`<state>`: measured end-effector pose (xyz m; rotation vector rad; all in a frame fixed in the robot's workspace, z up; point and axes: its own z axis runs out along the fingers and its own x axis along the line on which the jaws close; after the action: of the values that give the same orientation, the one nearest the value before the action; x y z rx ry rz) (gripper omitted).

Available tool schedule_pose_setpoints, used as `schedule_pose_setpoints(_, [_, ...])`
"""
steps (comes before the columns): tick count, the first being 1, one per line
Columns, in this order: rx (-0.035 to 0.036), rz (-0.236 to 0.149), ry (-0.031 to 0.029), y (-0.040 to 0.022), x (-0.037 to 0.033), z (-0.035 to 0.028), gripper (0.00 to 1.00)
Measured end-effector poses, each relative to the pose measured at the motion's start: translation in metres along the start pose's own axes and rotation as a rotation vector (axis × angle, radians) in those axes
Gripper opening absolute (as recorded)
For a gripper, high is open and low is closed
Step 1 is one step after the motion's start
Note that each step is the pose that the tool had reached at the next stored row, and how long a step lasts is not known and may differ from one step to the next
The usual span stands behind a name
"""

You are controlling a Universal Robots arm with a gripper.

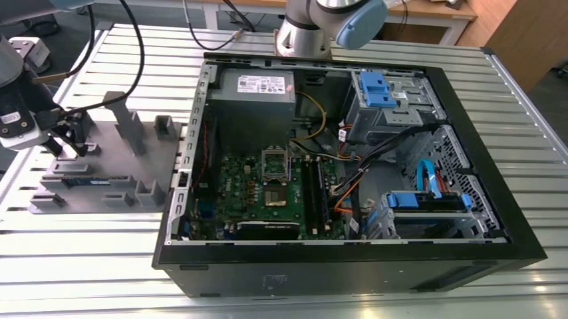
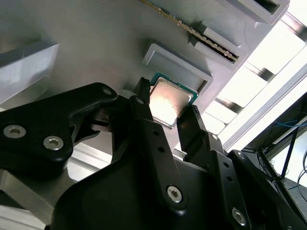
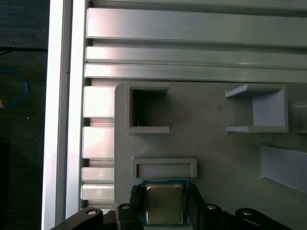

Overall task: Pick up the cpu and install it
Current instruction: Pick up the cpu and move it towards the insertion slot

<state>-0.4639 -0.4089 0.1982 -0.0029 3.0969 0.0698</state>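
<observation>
Pinching narrow, your gripper [image 3: 164,191] has the cpu [image 3: 164,207] between its fingers [image 2: 144,112], pressed on two opposite edges, grey tray [image 3: 216,148] just beneath. Light, stiff, slick-topped and fragile underneath, I'd say: hold the edges only, gently.

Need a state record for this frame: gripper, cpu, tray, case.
gripper: at the tray, on the exterior view's left
fingers: flush against two opposite edges of the cpu
cpu: held just above the tray, silver top up, next to a raised bracket
memory stick: on the tray
case: open, motherboard exposed, on the exterior view's right of the tray
task state: cpu not yet in the case
</observation>
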Motion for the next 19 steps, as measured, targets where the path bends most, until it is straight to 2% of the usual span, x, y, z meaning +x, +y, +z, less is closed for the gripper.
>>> schedule_pose_setpoints(3, [0.0002,0.000,0.0004,0.0001,0.0000,-0.0020,0.47])
schedule_pose_setpoints(5, [0.0001,0.000,0.0001,0.0003,-0.0002,-0.0059,0.47])
schedule_pose_setpoints(13, [0.0000,0.000,0.0000,0.0013,-0.0012,-0.0279,0.47])
schedule_pose_setpoints(19, [0.0000,0.000,0.0001,0.0021,-0.0020,-0.0471,0.47])
